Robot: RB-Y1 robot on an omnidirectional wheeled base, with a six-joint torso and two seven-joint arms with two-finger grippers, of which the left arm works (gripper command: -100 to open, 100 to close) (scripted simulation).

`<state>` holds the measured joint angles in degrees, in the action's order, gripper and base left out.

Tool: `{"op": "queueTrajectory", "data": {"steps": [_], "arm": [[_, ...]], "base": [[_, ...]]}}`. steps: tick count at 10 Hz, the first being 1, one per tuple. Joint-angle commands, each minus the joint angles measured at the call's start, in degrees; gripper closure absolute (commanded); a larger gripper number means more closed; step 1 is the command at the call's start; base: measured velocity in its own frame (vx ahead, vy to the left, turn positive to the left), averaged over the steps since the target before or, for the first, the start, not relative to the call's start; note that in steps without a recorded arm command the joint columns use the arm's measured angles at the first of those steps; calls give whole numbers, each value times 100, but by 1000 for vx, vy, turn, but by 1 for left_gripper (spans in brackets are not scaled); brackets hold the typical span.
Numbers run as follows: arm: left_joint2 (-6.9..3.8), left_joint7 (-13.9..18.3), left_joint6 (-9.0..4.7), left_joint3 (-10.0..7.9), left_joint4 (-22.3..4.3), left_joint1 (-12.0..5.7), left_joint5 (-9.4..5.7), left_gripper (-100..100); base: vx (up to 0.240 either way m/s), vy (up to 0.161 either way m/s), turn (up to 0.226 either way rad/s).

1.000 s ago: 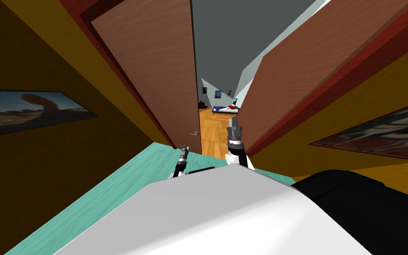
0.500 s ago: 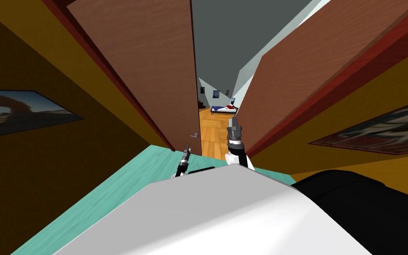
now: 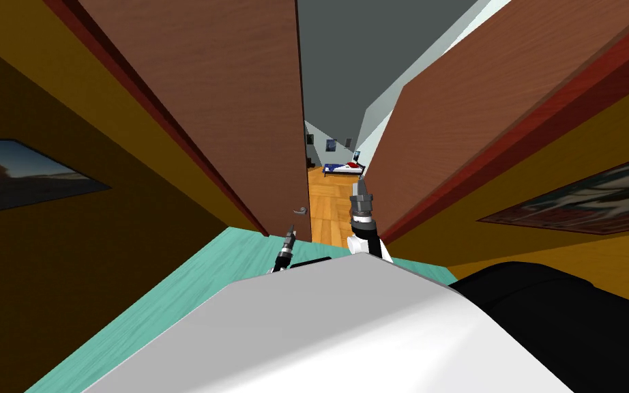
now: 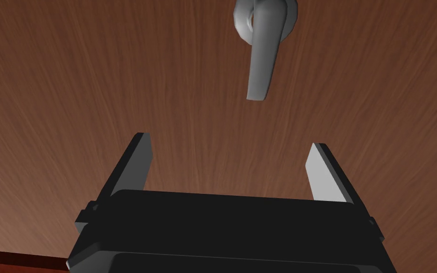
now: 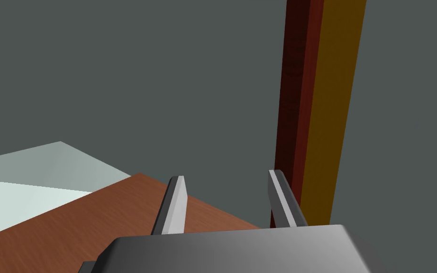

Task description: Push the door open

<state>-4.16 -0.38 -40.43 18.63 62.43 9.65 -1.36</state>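
Door hangs ajar on your left and looms nearer than a second ago, as your base advances. The left pincer, blades wide and empty, faces its panel near the grey handle, ready to push.

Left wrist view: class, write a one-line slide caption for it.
Open left claw faces the brown door, the grey lever handle ahead of it, ungrasped.

Narrow gap ahead, shut in on either side

Ahead of the spread fingers of the left gripper, blocked by the brown door, grey lever handle jutting beyond the tips, apart from them. Ahead of the parted fingers of the right gripper, open room, hemmed by a second brown panel beside one finger and a dark red frame beyond the other.
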Motion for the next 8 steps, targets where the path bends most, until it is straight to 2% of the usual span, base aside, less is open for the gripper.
{"op": "queueTrajectory", "data": {"steps": [1,4,5,8], "arm": [[13,19,-48,38,-184,-61,10,-100],[49,63,-129,140,-565,-171,38,-100],[50,52,-100,116,-498,-167,31,-100],[29,44,-141,70,-607,-218,19,-100]], "base": [[84,52,-60],[113,74,-75],[45,41,-14],[163,-34,-26]]}}
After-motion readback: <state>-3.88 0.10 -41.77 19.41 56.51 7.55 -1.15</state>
